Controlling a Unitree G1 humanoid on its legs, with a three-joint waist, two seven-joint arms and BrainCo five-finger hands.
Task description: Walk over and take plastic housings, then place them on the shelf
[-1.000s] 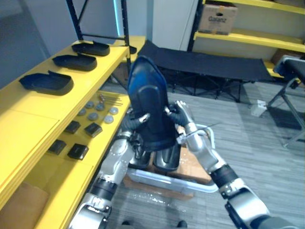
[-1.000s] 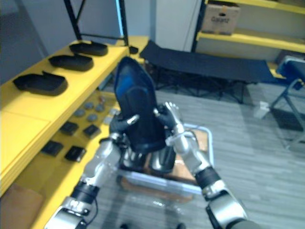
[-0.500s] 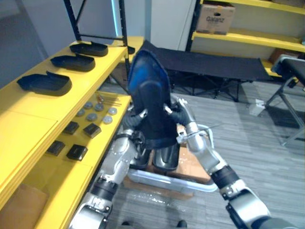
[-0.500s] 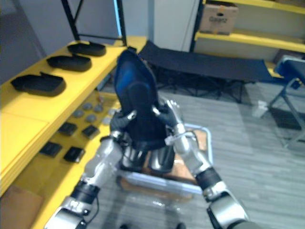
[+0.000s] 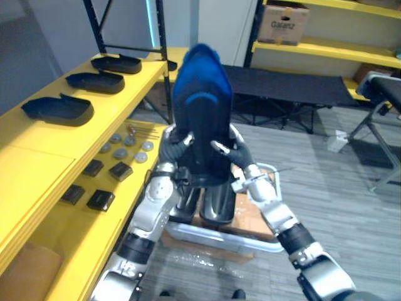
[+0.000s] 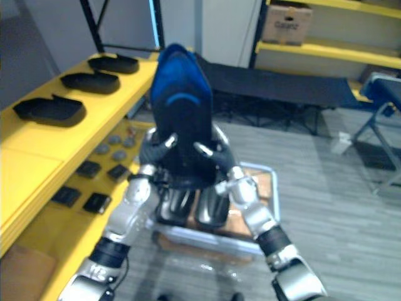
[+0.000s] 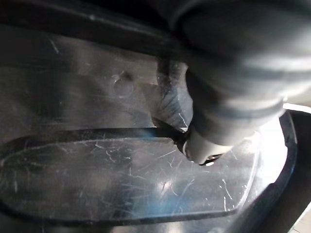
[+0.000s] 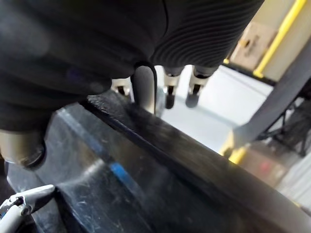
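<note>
**Left hand (image 5: 177,143) is gripping one plastic housing (image 5: 200,106), right hand is opening**

The left hand is holding the dark plastic housing upright in front of the robot, with its rounded blue-shining end pointing up. The left hand is clamping it from the left side, with the thumb curled onto the front face. The right hand is opening at its right side. In the right wrist view the fingers (image 8: 167,92) are reaching over the housing's edge, and in the left wrist view the thumb (image 7: 218,121) is pressing on the scratched glossy surface.

Under the held part, a grey tray (image 5: 216,242) is standing on the floor. Two more dark housings (image 5: 216,207) are standing in it side by side, and a piece of brown cardboard (image 5: 254,216) is lying just beside them.

On the robot's left, a yellow shelf (image 5: 37,157) is running away from the camera. On its lower level (image 5: 81,241), small black blocks (image 5: 102,199) are lying near a group of grey discs (image 5: 128,148). On its upper level, three housings are lying in a row, well apart from each other: the nearest (image 5: 57,108), the middle one (image 5: 98,81) and the farthest (image 5: 119,63).

Further back, a black folding cot (image 5: 288,84) is standing on the grey floor, and behind it a cardboard box (image 5: 285,24) is sitting on another yellow rack (image 5: 332,50).
</note>
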